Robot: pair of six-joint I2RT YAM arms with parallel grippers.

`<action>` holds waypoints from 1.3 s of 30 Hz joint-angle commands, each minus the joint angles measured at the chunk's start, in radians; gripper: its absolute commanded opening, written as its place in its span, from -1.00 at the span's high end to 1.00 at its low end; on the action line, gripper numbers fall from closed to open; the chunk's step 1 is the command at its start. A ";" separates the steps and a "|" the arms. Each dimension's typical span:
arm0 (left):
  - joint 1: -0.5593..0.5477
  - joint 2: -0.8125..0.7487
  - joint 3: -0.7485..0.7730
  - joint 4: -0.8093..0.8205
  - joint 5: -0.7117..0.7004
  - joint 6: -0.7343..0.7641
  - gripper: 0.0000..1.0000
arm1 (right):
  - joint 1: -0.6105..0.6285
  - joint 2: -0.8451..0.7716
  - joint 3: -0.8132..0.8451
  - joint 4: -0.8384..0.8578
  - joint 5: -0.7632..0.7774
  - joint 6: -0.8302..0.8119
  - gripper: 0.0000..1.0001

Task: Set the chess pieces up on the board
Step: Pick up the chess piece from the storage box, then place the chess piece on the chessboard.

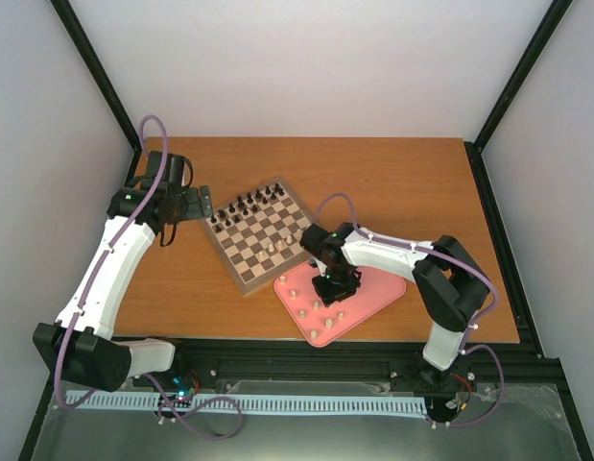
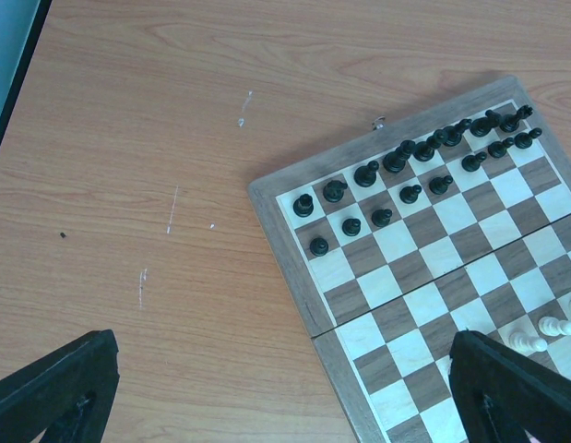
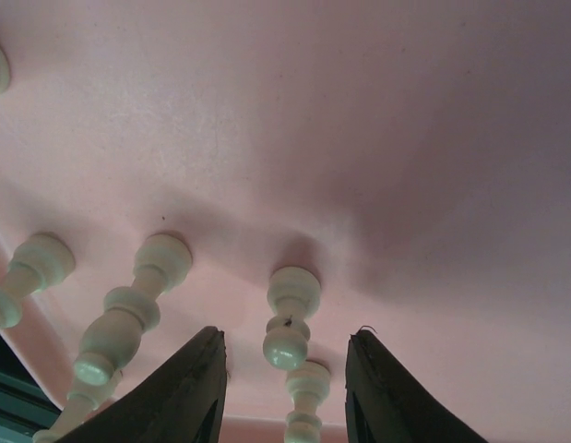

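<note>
The pale chess pieces [image 1: 320, 307] stand mostly scattered on the pink tray [image 1: 373, 293], which sits on the table [image 1: 392, 182] just beside the near right edge of the board [image 1: 227, 259]; a few pale pieces already stand on the squares of the board nearest the tray. Note that the dark pieces [image 1: 249, 204] occupy the two rows at the far side of the board. Observe the right gripper [image 1: 333, 283] low over the tray: in the right wrist view its fingers [image 3: 188, 388] stand partly open on either side of one upright pale piece [image 3: 290, 318], with a visible gap on each side, so nothing is clamped. Other pale pieces stand just to the left of that piece on the tray. Observe the left gripper [image 1: 196, 204] above the table at the far left corner of the board. Its fingers [image 2: 59, 388] are spread wide and hold nothing.
</note>
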 commanded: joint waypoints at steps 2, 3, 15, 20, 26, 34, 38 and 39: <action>0.006 -0.019 0.001 0.020 -0.002 0.006 -0.99 | 0.005 0.027 -0.003 0.020 0.000 0.010 0.26; 0.006 -0.019 0.000 0.020 -0.001 0.007 -0.99 | 0.005 0.030 -0.003 0.019 0.000 0.012 0.26; 0.006 -0.016 -0.004 0.024 -0.002 0.006 -0.99 | 0.006 0.057 0.006 0.020 -0.005 0.008 0.52; 0.006 -0.018 -0.004 0.024 0.002 0.005 -1.00 | 0.005 0.061 0.010 0.016 0.003 0.007 0.72; 0.006 -0.017 -0.003 0.024 0.003 0.005 -1.00 | 0.005 0.025 0.063 -0.033 0.051 0.010 0.94; 0.006 -0.024 -0.004 0.024 0.006 0.006 -0.99 | 0.009 0.053 0.357 -0.173 0.121 -0.018 0.94; 0.006 -0.028 -0.004 0.022 0.005 0.006 -1.00 | 0.039 0.120 0.546 -0.245 0.117 -0.043 0.94; 0.006 -0.029 -0.004 0.021 0.004 0.007 -1.00 | 0.049 0.141 0.600 -0.258 0.110 -0.050 0.94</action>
